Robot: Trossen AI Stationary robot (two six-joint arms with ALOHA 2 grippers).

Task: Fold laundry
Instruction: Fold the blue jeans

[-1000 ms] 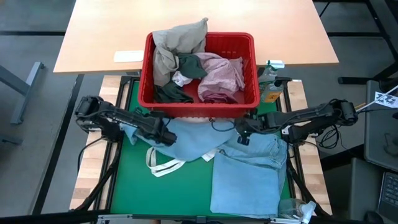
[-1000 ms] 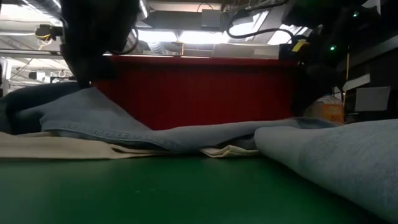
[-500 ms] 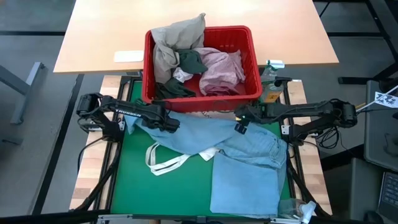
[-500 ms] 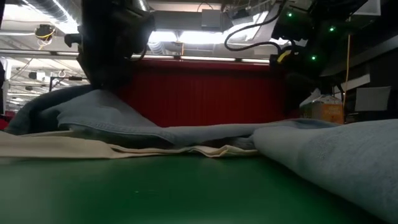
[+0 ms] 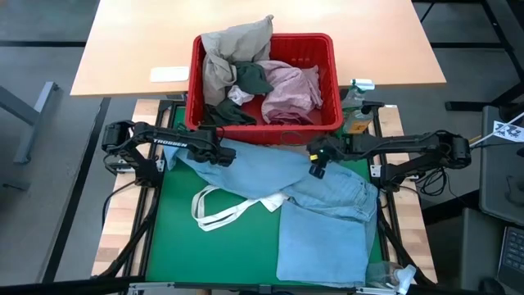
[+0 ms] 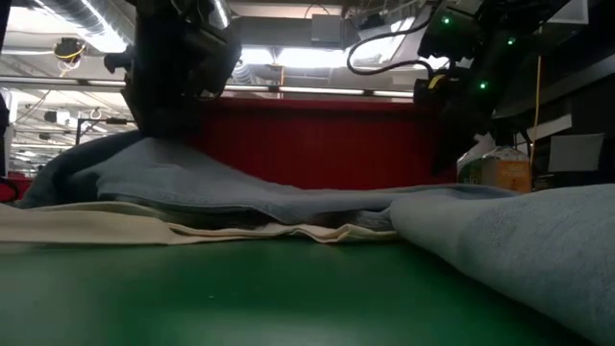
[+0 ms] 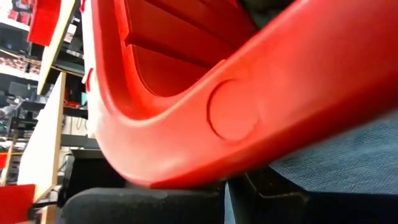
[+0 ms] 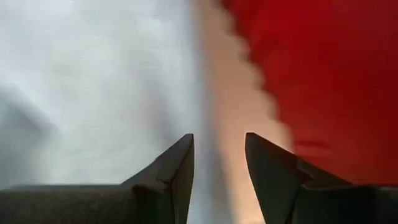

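A light blue garment (image 5: 270,176) lies spread over the green mat (image 5: 172,246), partly on a white tote bag (image 5: 214,211). The red basket (image 5: 262,135) stands at the mat's far edge and holds beige (image 5: 233,49), dark green (image 5: 250,78) and pink (image 5: 291,86) laundry. My left gripper (image 5: 223,153) is shut at the basket's near left corner, where the blue cloth (image 6: 154,159) humps up under it. My right gripper (image 5: 318,160) is open at the basket's near right side, slanting down, with blue cloth (image 8: 93,74) on one side and the basket (image 8: 336,74) on the other. My left gripper (image 7: 233,183) meets the basket's upper rim at its near left corner (image 7: 230,115) with its shut fingers, coming from the near left and slanting down. The basket stands upright on its base. Whether any blue cloth (image 7: 348,155) is caught in the fingers cannot be told. My right gripper (image 8: 217,140) has nothing between its fingers; whether it touches the basket's near wall I cannot tell.
A wooden table (image 5: 262,20) with a white label (image 5: 168,74) stands beyond the basket. Small bottles and a carton (image 5: 356,111) sit to the right of the basket. The blue garment's folded part (image 5: 323,238) covers the mat's near right.
Both grippers have swung toward the table's far edge. The red basket has slid toward the far edge ahead of them and turned a little. The blue garment's far edge has been drawn along toward the basket; its near folded part has stayed.
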